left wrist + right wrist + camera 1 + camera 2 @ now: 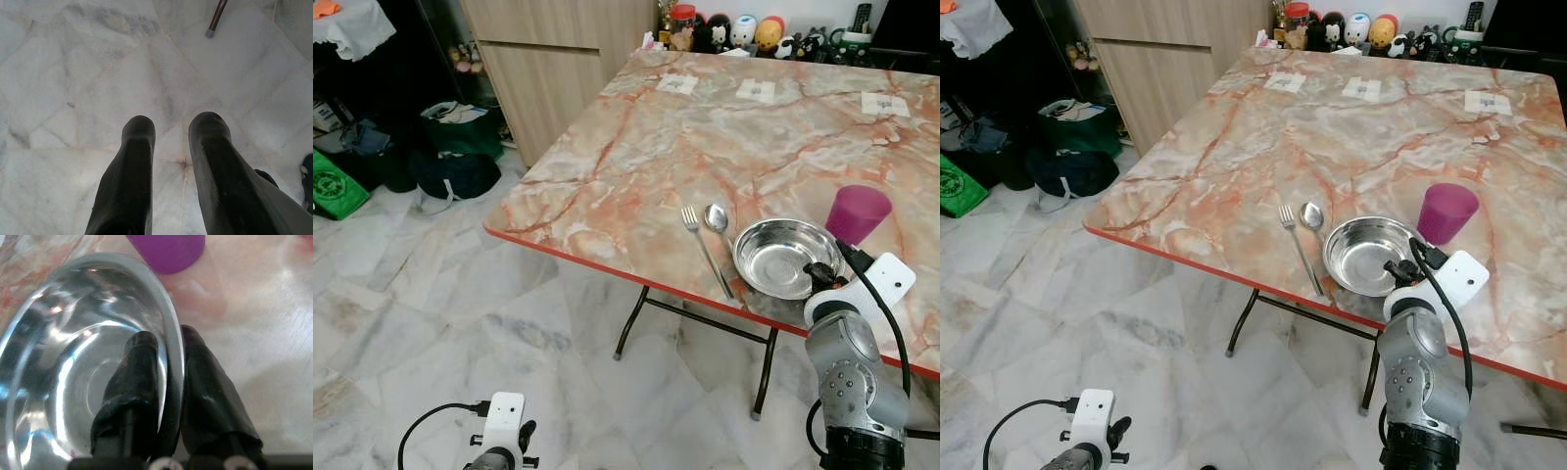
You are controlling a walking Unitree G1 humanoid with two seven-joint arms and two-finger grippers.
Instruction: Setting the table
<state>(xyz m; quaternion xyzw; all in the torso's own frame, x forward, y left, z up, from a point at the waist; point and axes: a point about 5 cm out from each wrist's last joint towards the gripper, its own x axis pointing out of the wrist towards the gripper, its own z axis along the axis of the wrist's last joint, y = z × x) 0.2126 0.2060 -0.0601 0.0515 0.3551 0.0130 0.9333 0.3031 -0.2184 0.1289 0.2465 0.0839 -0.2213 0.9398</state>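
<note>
My right gripper (168,350) clamps the rim of one steel bowl (781,257) — one finger inside, one outside. Beside it lie one fork (703,247), one spoon (717,217) and one purple cup (857,213). My left gripper (173,128) hangs over the floor, fingers apart.

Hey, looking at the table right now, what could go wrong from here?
The right gripper pinches only the thin rim of the steel bowl, so the bowl may slip or tilt if lifted. The bowl sits near the table edge and might slide off. The purple cup stands just behind it, and a push could knock it.
</note>
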